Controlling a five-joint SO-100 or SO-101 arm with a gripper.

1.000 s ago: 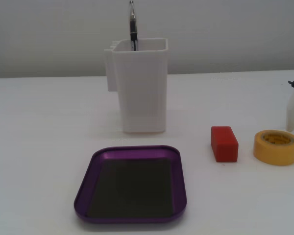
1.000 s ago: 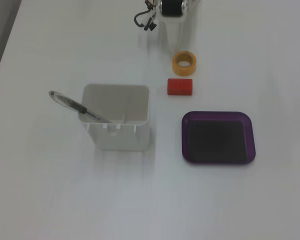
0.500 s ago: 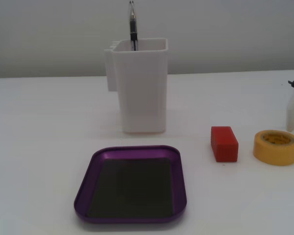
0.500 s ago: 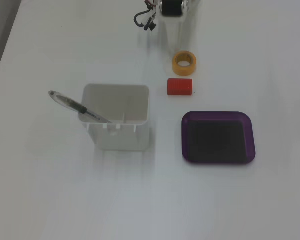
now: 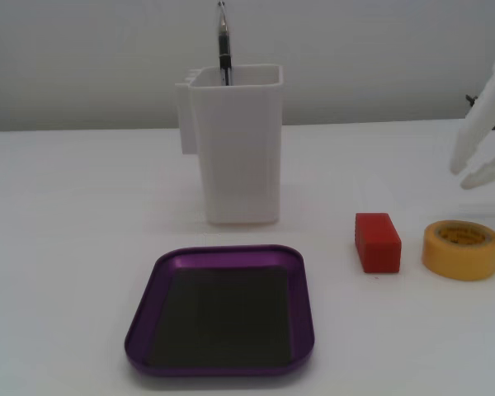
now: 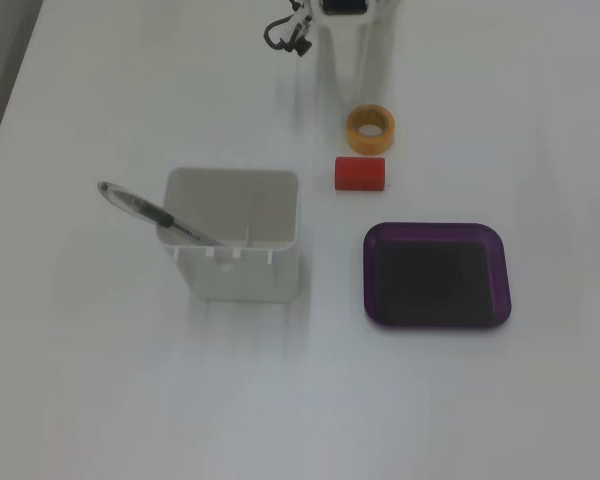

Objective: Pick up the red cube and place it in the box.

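A white desk (image 5: pixel 66 247) seen from the front and from above. The red cube (image 5: pixel 377 241) lies on the desk, to the right of the purple box (image 5: pixel 223 363) in the front fixed view and just beside a yellow tape roll (image 5: pixel 461 249), without touching it. In a fixed view from above, the red cube (image 6: pixel 360 173) sits between the tape roll (image 6: pixel 370 127) and the box (image 6: pixel 436 317), apart from both.

The white end effector (image 5: pixel 473 175) enters at the right edge of the front view, raised above the desk, up and to the right of the cube and over the tape roll. Its two pale fingers (image 5: pixel 478 124) are shut, holding nothing. From above, only the gripper end shows at the top edge.

A tall white plastic container (image 5: pixel 235 144) stands behind the box, with a pen (image 5: pixel 223 41) sticking upright out of it. The box is empty, showing its dark floor.
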